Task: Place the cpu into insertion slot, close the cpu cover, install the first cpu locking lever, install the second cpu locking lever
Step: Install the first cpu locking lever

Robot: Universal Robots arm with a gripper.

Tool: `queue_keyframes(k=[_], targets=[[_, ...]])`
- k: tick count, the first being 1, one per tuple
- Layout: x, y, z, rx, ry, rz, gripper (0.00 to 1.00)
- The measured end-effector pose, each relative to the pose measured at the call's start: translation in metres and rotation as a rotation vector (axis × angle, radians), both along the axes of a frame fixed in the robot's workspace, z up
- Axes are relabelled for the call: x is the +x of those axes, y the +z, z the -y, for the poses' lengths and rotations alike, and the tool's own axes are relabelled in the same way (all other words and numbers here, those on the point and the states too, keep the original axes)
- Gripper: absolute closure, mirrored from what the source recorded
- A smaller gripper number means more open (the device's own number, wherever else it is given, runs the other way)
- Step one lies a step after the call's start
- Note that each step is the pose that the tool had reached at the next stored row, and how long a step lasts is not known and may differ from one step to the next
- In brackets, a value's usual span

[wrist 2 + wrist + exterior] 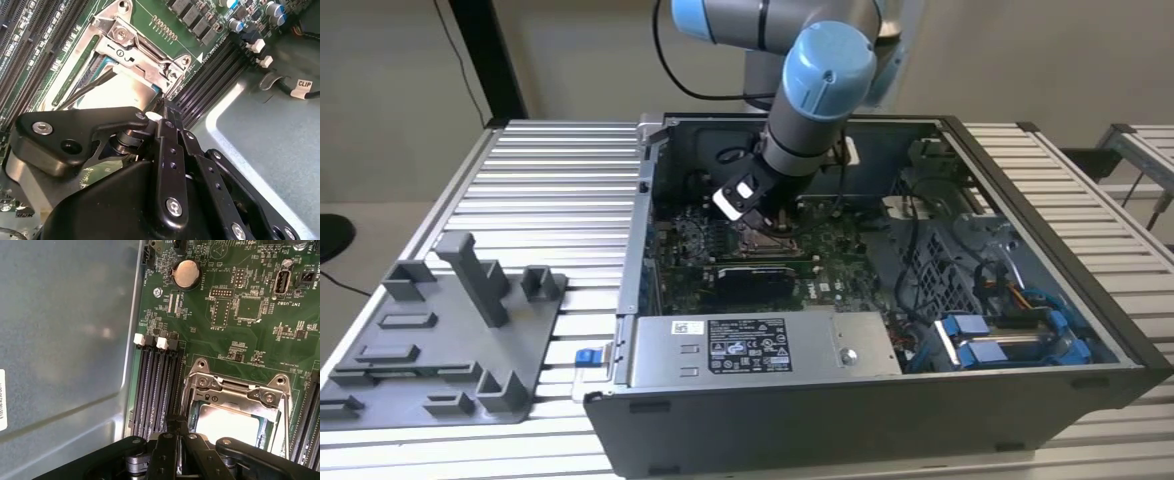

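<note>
My arm comes steeply down from above, slanting toward the exterior view's left as it descends. My gripper points downward at its end. In the first wrist view my black fingers meet at the tips, no gap between them.

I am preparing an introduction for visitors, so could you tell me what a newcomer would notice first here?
In the exterior view, the blue-and-grey robot arm reaching into the open dark-grey computer case stands out first. In both wrist views, the black tool sits at the edge of the silvery square metal cpu cover, which lies over the shiny grey cpu on the green circuit board.
</note>
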State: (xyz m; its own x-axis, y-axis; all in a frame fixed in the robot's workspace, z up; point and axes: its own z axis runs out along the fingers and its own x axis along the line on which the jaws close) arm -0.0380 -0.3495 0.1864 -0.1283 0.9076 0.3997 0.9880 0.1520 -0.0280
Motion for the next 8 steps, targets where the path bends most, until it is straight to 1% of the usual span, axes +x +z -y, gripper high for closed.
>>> queue_keyframes(k=[8], targets=[[0.0025,-0.0007,0.0002,0.0002,0.0,0.0,1.0]])
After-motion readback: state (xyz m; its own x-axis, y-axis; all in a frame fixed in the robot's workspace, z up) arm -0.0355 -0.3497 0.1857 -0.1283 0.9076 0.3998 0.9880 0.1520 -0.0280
